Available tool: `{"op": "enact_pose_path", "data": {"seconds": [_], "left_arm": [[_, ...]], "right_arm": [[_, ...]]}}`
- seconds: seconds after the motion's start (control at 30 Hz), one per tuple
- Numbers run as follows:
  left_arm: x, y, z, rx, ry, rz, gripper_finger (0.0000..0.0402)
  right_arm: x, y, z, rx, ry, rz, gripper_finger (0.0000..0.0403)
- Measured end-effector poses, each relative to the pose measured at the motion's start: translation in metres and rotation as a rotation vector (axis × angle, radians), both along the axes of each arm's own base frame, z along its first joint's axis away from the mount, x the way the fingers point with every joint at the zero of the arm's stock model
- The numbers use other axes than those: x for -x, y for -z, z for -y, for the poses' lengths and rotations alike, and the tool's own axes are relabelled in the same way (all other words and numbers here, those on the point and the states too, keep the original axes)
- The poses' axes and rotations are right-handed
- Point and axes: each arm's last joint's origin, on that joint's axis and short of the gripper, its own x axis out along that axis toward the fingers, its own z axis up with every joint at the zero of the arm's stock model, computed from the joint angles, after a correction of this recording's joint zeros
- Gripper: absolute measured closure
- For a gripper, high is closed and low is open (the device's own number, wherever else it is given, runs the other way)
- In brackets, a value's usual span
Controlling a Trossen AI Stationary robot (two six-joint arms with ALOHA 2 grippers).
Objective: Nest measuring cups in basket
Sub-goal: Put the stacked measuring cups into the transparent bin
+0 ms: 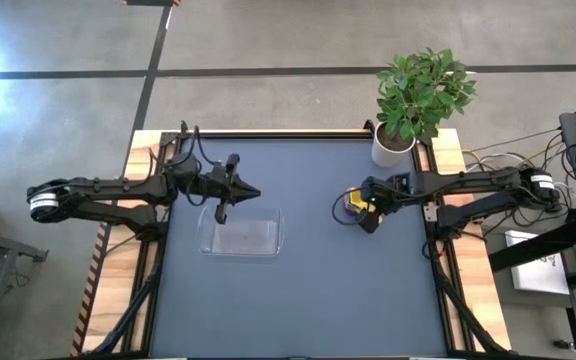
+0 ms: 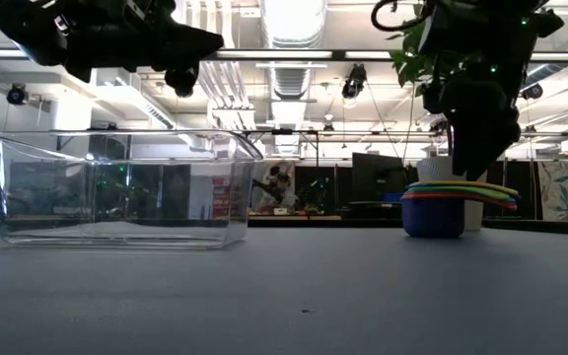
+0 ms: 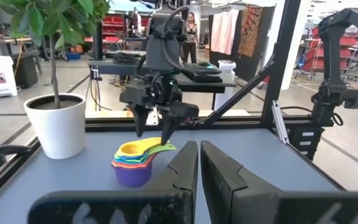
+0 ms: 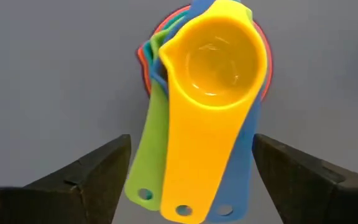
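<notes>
The measuring cups point(image 4: 210, 81) stand nested in one stack point(image 1: 356, 203) on the table's right half, away from the basket. The yellow cup is on top, and the largest cup's base point(image 2: 432, 222) rests on the table. My right gripper point(image 4: 191, 146) hangs open above the stack, pointing steeply down. Its fingers stand on either side of the fanned handles point(image 4: 185, 180) without touching them. The basket point(image 1: 241, 233), clear and holding nothing, sits left of centre. My left gripper point(image 1: 256, 193) is shut and hovers level above the basket's far rim.
A white plant pot point(image 1: 393, 150) with a leafy plant stands at the far right corner, just behind the stack. Open dark tabletop lies between the basket and the stack and along the whole near side.
</notes>
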Motion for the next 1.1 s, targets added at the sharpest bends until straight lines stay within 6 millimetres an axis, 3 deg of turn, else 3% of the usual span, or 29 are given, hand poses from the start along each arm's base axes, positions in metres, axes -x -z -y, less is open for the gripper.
{"op": "enact_pose_path", "data": {"seconds": [0.27, 0.7, 1.1], "left_arm": [[-0.001, 0.001, 0.003, 0.002, 0.016, -0.006, 0.04], [-0.004, 0.005, 0.003, 0.007, 0.02, -0.025, 0.04], [-0.01, 0.005, 0.001, 0.007, 0.02, -0.022, 0.04]], "right_arm": [[0.002, 0.0, 0.0, 0.002, -0.002, 0.0, 0.003], [0.007, 0.026, -0.001, -0.028, 0.003, 0.016, 0.0028], [-0.002, 0.017, -0.001, -0.082, 0.092, 0.106, 0.0028]]}}
